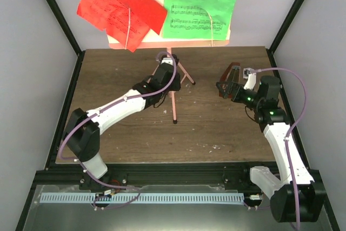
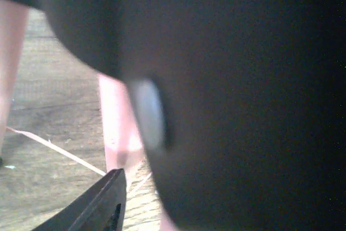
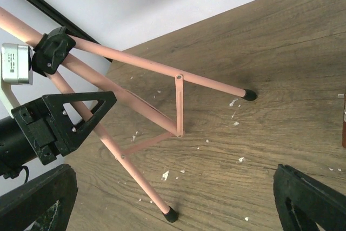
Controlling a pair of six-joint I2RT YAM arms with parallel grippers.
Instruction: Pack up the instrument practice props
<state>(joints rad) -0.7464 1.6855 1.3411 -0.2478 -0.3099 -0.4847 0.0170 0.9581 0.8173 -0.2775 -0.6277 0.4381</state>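
The pink tripod music stand (image 1: 173, 98) stands at the table's back centre. Its desk holds a red sheet (image 1: 119, 6) on the left and a green sheet (image 1: 197, 4) on the right. My left gripper (image 1: 165, 64) is at the stand's leg hub. In the left wrist view one finger (image 2: 102, 204) lies beside a pink tube (image 2: 116, 128), and a dark mass hides the other finger. My right gripper (image 3: 173, 187) is open and empty, facing the stand's legs (image 3: 179, 101). In the top view the right gripper (image 1: 223, 87) is just in front of the reddish-brown metronome (image 1: 233, 71).
The wooden table (image 1: 216, 133) carries small white scraps (image 3: 165, 175) near the stand's feet. Grey walls and black frame posts (image 1: 59, 14) close in the back and sides. The left gripper's black finger (image 3: 75, 114) shows in the right wrist view.
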